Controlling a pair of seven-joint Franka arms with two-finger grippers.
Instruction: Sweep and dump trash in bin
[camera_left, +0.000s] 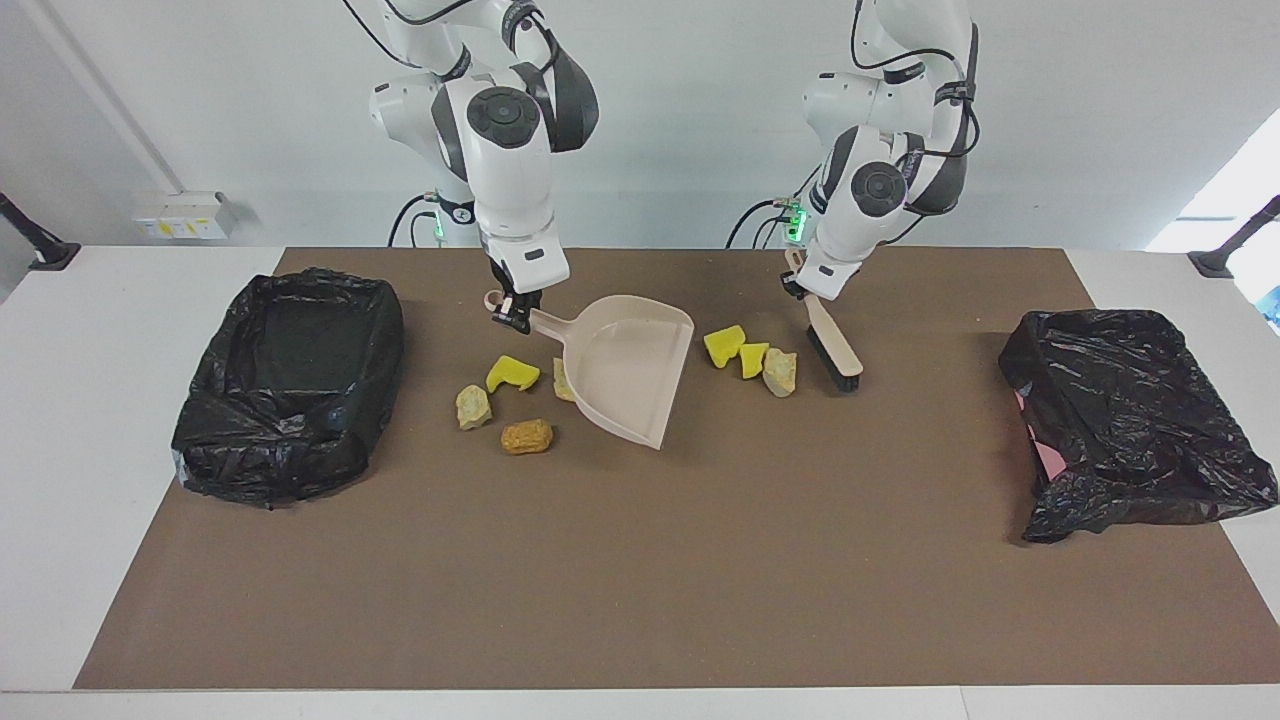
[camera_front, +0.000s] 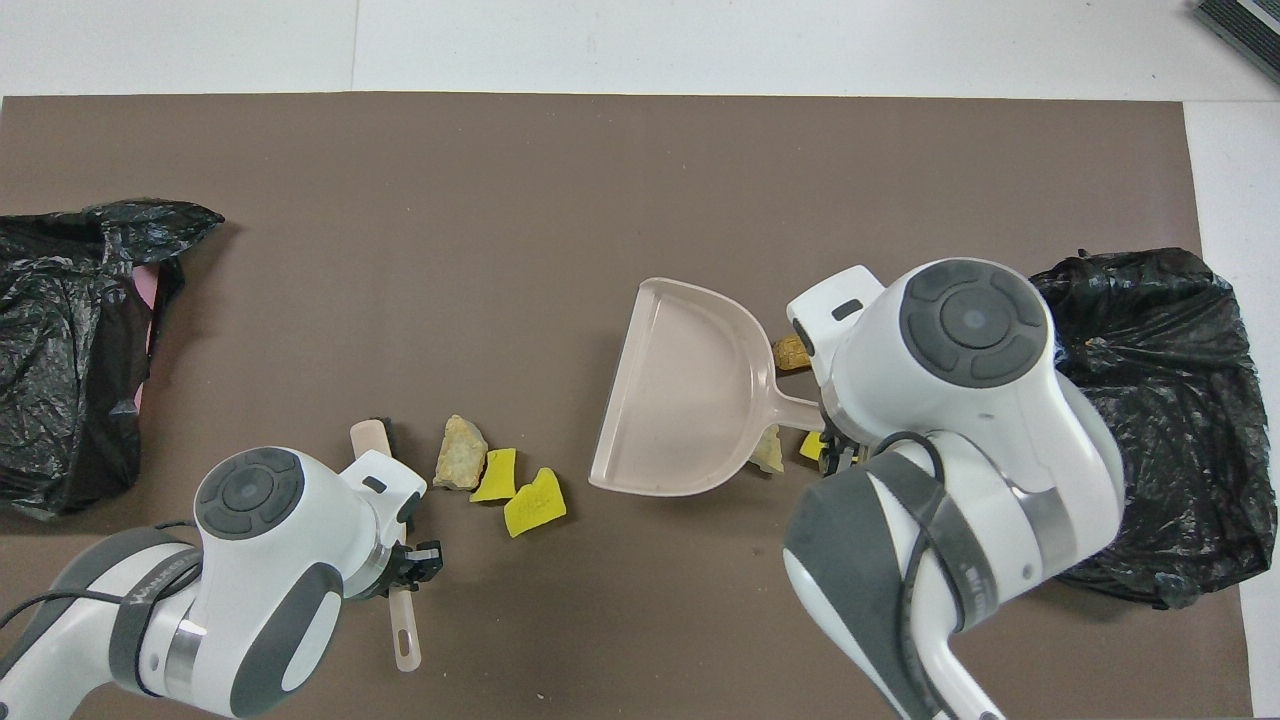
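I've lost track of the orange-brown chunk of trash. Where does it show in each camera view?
Facing view: the orange-brown chunk lies on the mat, beside the raised dustpan, toward the right arm's end.
Overhead view: only an edge of it peeks out between the dustpan and the right arm's wrist.
Shared landmark: the dustpan, held by the right gripper at its handle.
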